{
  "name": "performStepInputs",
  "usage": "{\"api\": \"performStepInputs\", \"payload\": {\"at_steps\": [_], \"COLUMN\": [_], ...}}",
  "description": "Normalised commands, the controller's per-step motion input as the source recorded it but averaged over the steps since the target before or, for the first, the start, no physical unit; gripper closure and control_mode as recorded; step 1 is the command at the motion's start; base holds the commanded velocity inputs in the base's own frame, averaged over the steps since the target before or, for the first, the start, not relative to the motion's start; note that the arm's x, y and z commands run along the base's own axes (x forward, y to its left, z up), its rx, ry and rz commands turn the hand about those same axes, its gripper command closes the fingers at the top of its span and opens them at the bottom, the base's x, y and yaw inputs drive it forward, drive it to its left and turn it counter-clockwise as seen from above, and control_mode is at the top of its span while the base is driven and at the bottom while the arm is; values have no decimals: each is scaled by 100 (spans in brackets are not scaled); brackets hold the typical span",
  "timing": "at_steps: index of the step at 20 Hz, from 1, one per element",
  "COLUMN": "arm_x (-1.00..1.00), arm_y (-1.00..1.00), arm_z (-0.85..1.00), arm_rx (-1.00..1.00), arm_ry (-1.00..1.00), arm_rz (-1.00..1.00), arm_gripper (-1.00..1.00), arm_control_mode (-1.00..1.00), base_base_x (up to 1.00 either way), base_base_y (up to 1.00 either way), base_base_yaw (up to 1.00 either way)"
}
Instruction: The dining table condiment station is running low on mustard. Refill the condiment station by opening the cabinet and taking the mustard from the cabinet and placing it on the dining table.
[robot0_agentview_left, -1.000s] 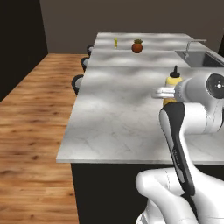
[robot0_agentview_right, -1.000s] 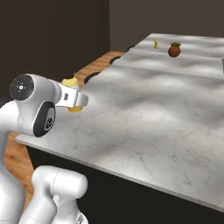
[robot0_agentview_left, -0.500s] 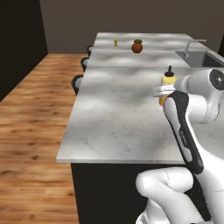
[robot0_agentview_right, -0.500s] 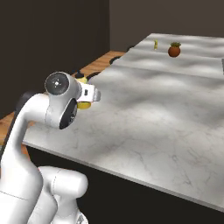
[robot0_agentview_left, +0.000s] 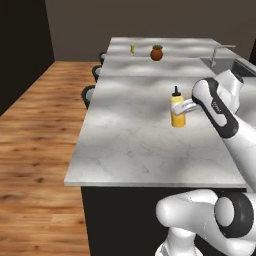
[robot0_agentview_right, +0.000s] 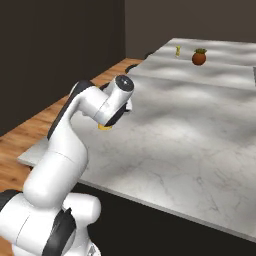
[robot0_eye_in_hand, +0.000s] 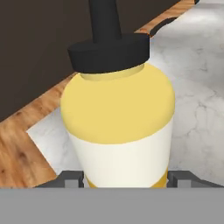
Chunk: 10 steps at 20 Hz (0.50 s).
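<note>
The mustard is a small yellow squeeze bottle with a paler band and a dark nozzle. It stands upright over the dining table, right of the marble top's middle. My gripper is shut on its lower body from the right. In the hand view the mustard is close up, with my gripper holding it at the pale band. From the right base view my arm hides the bottle except for its yellow base. Whether that base touches the marble I cannot tell. The cabinet is out of view.
A round brown-orange fruit and a tiny yellow item sit at the table's far end. A sink with a faucet lies at the right. Dark stools line the left side, above wooden floor.
My arm has swung the mustard leftward and lower, from near the table's right side toward its middle. The grip has stayed the same.
</note>
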Motion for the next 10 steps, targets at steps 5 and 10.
{"api": "performStepInputs", "payload": {"at_steps": [5,10], "arm_x": [7,32], "arm_y": [11,1], "arm_z": [-6,-40], "arm_rx": [0,0], "arm_ry": [2,0], "arm_rz": [6,2], "arm_gripper": [100,100], "arm_control_mode": [-100,-100], "base_base_x": [0,0], "base_base_y": [0,0], "base_base_yaw": [0,0]}}
